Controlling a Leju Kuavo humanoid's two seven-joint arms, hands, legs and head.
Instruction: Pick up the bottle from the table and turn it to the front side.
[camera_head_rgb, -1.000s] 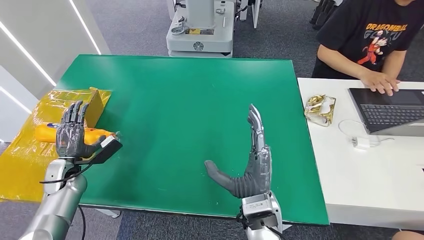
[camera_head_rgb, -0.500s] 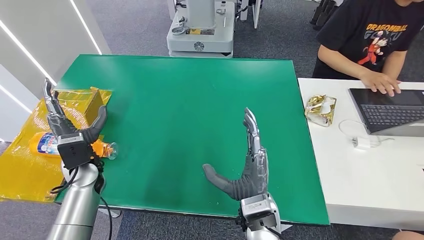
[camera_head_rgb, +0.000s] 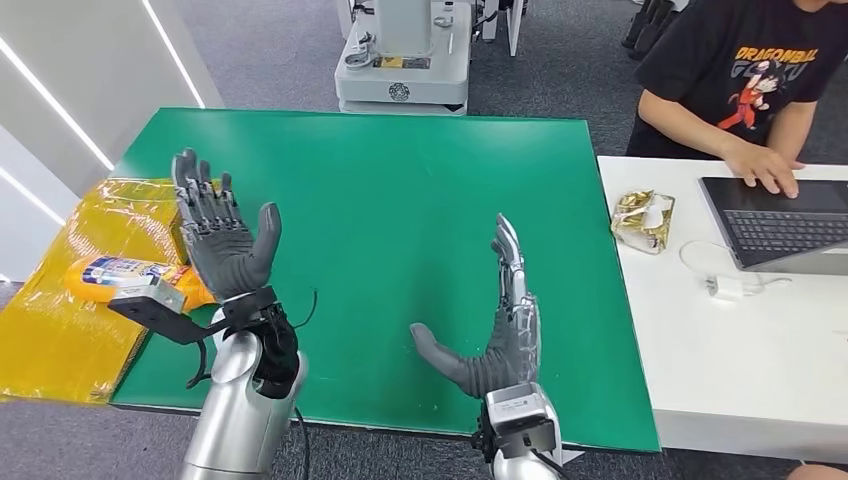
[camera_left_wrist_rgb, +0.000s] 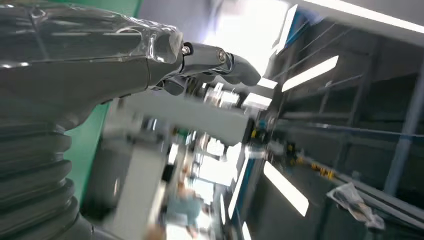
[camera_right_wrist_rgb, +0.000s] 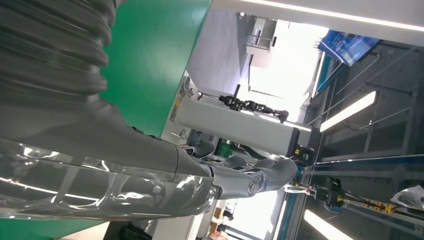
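An orange bottle (camera_head_rgb: 120, 276) with a white and blue label lies on its side on the yellow wrapping at the green table's (camera_head_rgb: 400, 190) left edge. My left hand (camera_head_rgb: 222, 236) is raised above the table's left front, palm facing me, fingers spread, holding nothing; its wrist partly hides the bottle's cap end. My right hand (camera_head_rgb: 498, 330) stands upright over the front middle of the table, fingers straight, thumb out, holding nothing. The left wrist view shows the left hand (camera_left_wrist_rgb: 200, 65), and the right wrist view shows the right hand (camera_right_wrist_rgb: 240, 175), each against the room.
A yellow foil sheet (camera_head_rgb: 60, 330) and a yellow box (camera_head_rgb: 185, 200) lie at the table's left. A white table (camera_head_rgb: 740, 340) on the right carries a laptop (camera_head_rgb: 780, 220), a charger and a gold packet (camera_head_rgb: 642, 216). A person in a black shirt (camera_head_rgb: 750, 70) types there. A white machine base (camera_head_rgb: 400, 60) stands beyond.
My left hand has left the bottle, swung right over the green table and turned its palm towards me. The bottle has rolled a little, label now up. The right hand has barely moved.
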